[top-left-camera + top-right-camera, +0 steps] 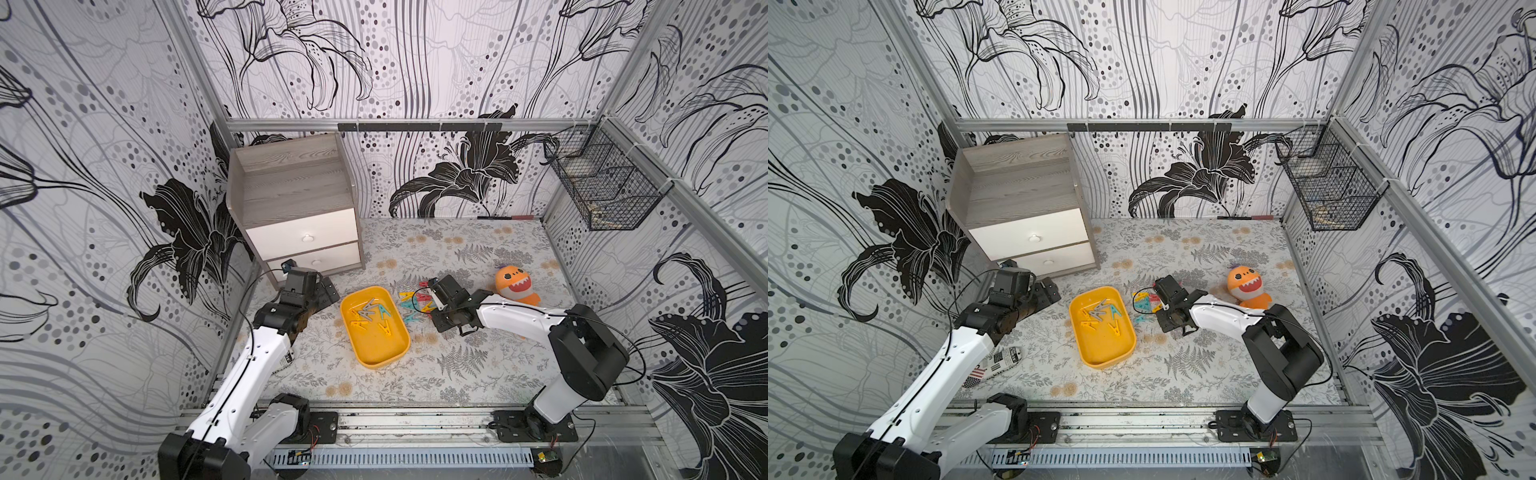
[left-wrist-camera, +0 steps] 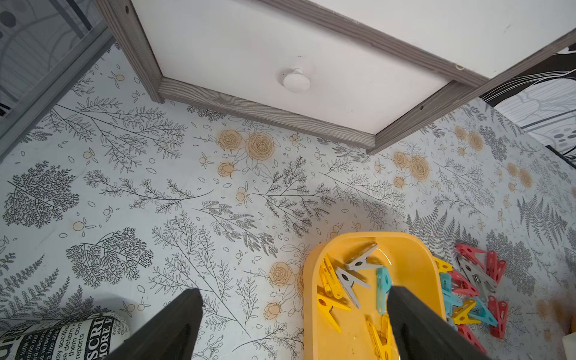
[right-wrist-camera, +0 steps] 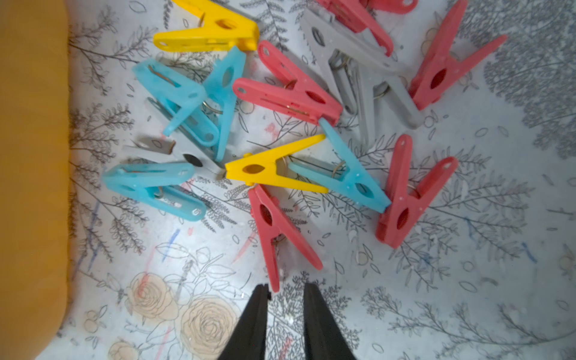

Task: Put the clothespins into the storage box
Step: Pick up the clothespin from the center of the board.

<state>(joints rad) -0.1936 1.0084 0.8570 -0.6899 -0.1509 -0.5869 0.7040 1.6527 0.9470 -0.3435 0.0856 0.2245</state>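
Right gripper (image 3: 286, 288) narrowly parted at the tip of a red clothespin (image 3: 280, 230); left gripper (image 2: 293, 299) spread wide.

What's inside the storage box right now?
Several clothespins, yellow, grey and one teal, lie toward the storage box's far end; its near end is bare. In the left wrist view a finger of the left gripper covers part of its floor.

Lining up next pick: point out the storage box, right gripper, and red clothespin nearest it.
storage box (image 1: 384, 349): top view, bare floor.
right gripper (image 3: 285, 286): right wrist view, between fingertips.
red clothespin (image 3: 271, 224): right wrist view, body.
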